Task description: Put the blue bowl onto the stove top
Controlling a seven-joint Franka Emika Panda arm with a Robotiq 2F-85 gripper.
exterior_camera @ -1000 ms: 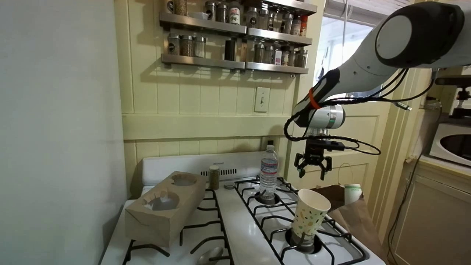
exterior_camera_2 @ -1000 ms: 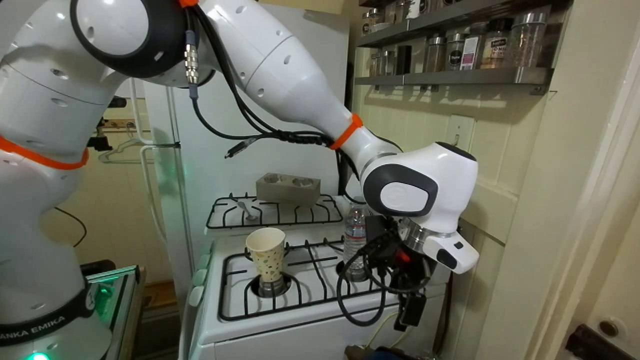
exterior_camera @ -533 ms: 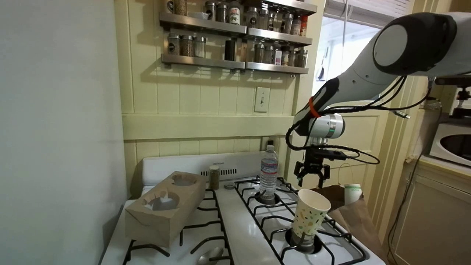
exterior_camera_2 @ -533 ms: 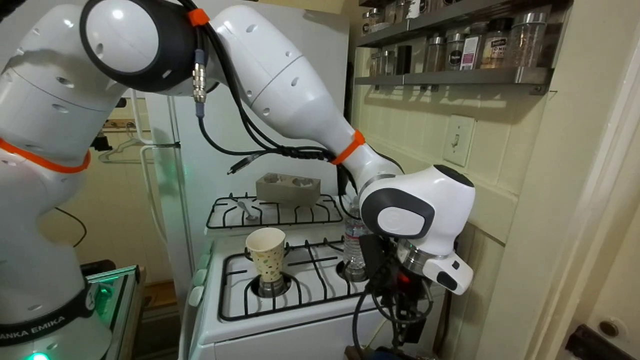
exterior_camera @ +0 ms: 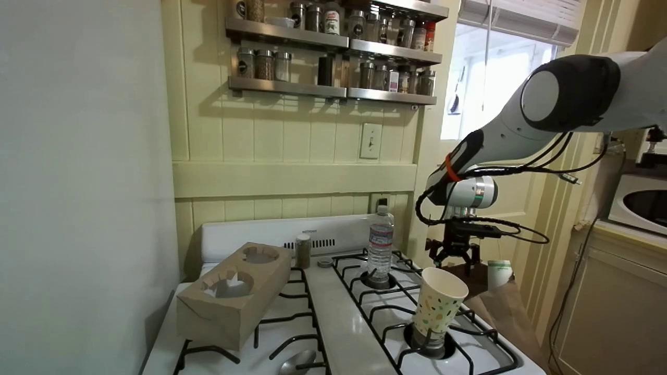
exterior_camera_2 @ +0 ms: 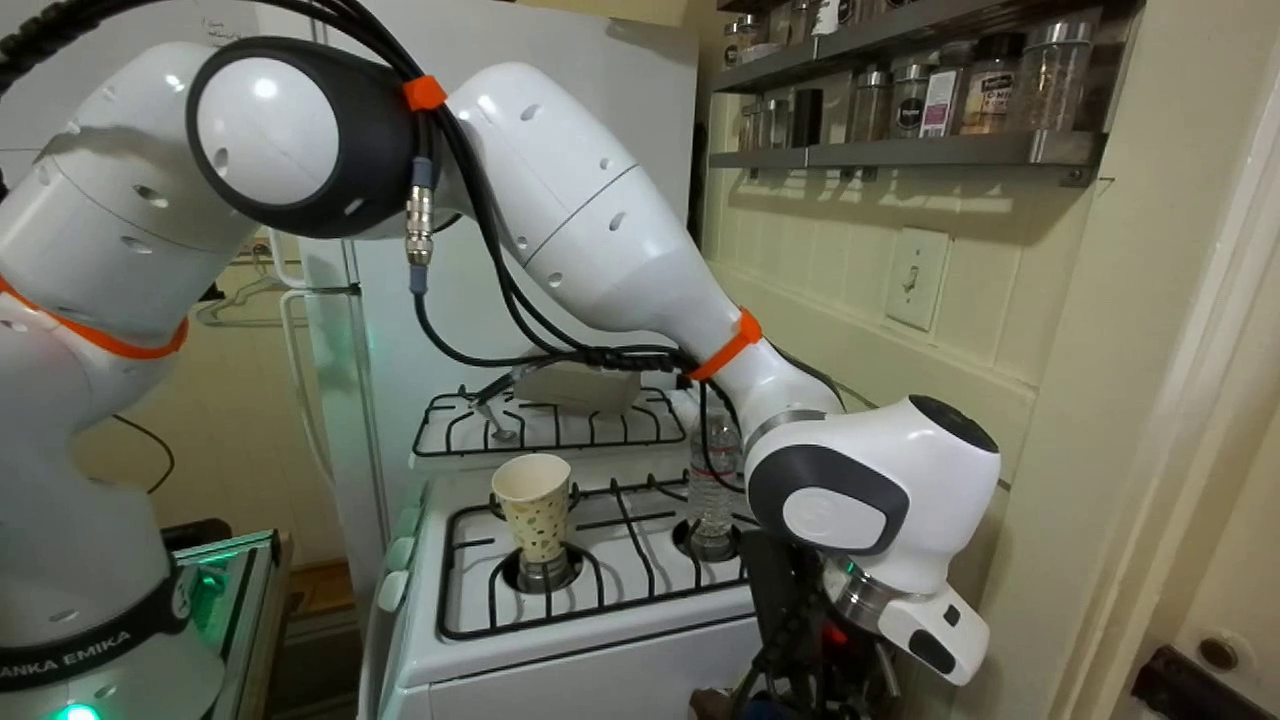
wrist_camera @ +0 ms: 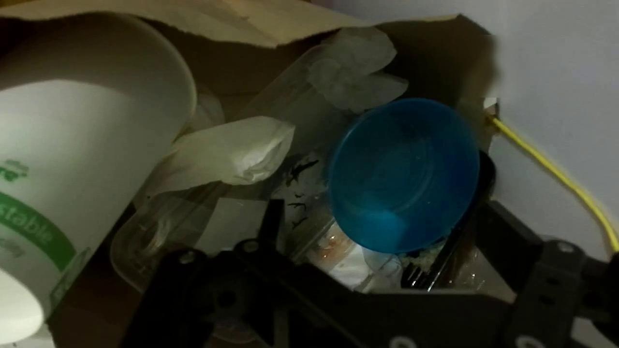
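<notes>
Gripper (wrist_camera: pixel 382 205), jaws wide apart and holding nothing, hangs above the blue bowl (wrist_camera: pixel 404 176), which lies in a paper bag (wrist_camera: pixel 280 26) beyond the side edge of the stove top (exterior_camera: pixel 341 317). Reaching seems the step in hand; next calls for lowering, grasping, then lifting clear of that edge.

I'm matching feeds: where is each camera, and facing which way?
Wrist view: above the paper bag, facing down at the blue bowl; fingers show.
An exterior view: before the stove top, facing the shelves; arm, fingers show.
An exterior view: beyond the stove top's end, facing the fridge; arm, base show.
Both exterior views share the patterned cup.
</notes>
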